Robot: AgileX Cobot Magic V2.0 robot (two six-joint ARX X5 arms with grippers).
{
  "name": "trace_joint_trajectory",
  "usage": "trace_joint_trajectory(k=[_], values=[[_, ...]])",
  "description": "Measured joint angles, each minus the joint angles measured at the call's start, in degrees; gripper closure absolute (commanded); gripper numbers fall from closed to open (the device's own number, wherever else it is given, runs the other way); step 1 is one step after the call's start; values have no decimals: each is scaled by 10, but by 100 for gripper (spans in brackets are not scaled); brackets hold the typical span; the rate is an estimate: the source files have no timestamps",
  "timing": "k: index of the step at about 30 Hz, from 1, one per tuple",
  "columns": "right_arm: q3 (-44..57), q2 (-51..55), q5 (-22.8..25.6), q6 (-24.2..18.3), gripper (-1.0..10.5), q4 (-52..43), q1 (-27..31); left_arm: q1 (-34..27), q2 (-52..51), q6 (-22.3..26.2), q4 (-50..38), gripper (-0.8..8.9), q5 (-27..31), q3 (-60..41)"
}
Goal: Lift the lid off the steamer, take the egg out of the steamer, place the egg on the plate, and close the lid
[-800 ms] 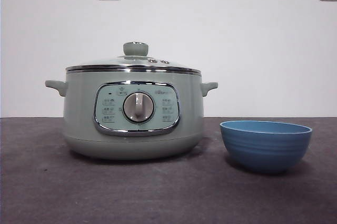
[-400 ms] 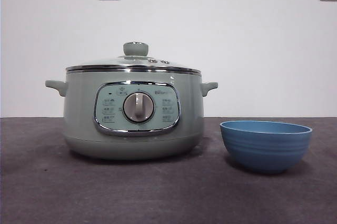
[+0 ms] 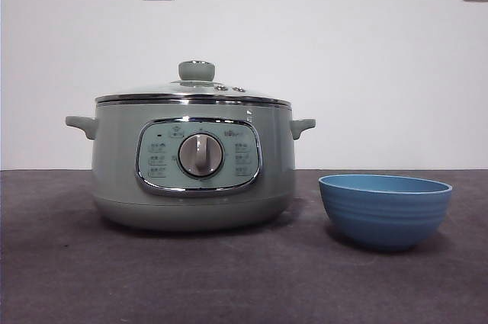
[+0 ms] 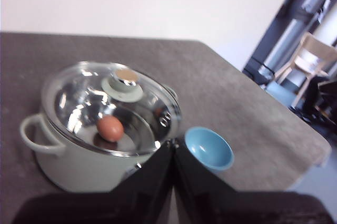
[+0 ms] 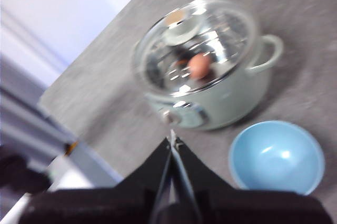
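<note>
Lid (image 3: 193, 89) seated on steamer (image 3: 192, 164), egg (image 4: 110, 128) inside. Both tools pressed together, well clear. Next: grip the knob (image 3: 196, 70).

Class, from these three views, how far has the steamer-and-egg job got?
Done: nothing yet. The lid sits on the steamer, and the egg shows through it. In hand: both grippers, left and right, are shut, above and apart from the steamer. Left: lift the lid, move the egg to the empty plate, close the lid.
</note>
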State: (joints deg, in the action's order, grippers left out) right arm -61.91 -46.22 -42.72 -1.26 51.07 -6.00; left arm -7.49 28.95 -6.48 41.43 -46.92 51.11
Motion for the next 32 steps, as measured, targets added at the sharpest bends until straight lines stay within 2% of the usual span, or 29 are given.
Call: trace_joint_trajectory(k=[3,9,11,12,15,16,17,25,32], values=[[-21,-10,-18,-26,957,44,-7,1,17,22,37,820,-13,20],[-23,-10,-21,-48,940,53,-23,5,24,41,50,813,-12,24],[-23,-11,-21,-51,880,53,-23,5,24,42,50,780,-12,24],[-23,-11,-21,-52,815,53,-23,5,24,42,50,718,-12,24],[-23,-11,-21,-54,533,53,-23,5,24,42,50,355,-12,24],[-23,-11,-21,-54,460,53,-23,5,24,42,50,272,-12,24],[-23,-11,-21,-54,428,53,-23,5,24,42,50,273,-12,24],[-23,-11,-21,-54,437,53,-23,7,37,41,27,274,-13,24],[-23,-11,-21,-54,437,53,-23,49,83,44,-14,274,-1,25]])
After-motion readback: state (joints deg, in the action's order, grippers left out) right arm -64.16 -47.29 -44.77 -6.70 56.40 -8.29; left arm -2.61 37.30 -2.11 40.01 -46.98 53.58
